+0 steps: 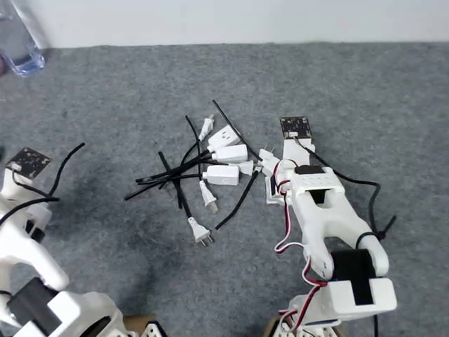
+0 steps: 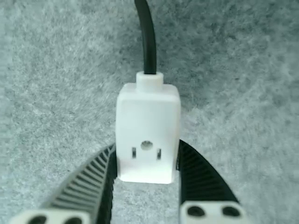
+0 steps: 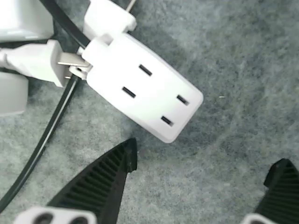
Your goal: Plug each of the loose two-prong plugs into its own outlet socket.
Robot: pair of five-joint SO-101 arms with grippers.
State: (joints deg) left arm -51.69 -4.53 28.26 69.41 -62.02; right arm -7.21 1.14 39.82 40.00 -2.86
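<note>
**Left jaws clamp one socket, right jaws gape over another**

The left gripper holds a white, box-shaped plastic socket block on a thick black cord. Its two ribbed black fingers press against opposite sides of the block, closed as far as the block allows. The socket face, with two slots and a small round hole, is turned toward the wrist camera. The cord leaves from the block's far end. The grey carpet-like table covering lies behind it. In the high view the left arm sits at the table's left edge, well apart from the heap in the middle.

The right gripper hangs over a white, oblong plastic double-outlet block, which lies flat on the covering with four slots facing up. The jaws are spread wide and hold nothing, and neither finger touches the block. At one end of this block a white two-prong plug rests with its metal prongs against the casing. The prongs are not seated in a socket.

In the high view the right arm extends from the near edge, its tip at the right side of a heap of white socket blocks, white plugs and thin black cords. One loose white plug lies at the near side of the heap with its prongs bare. Another loose plug lies at the far side.
</note>
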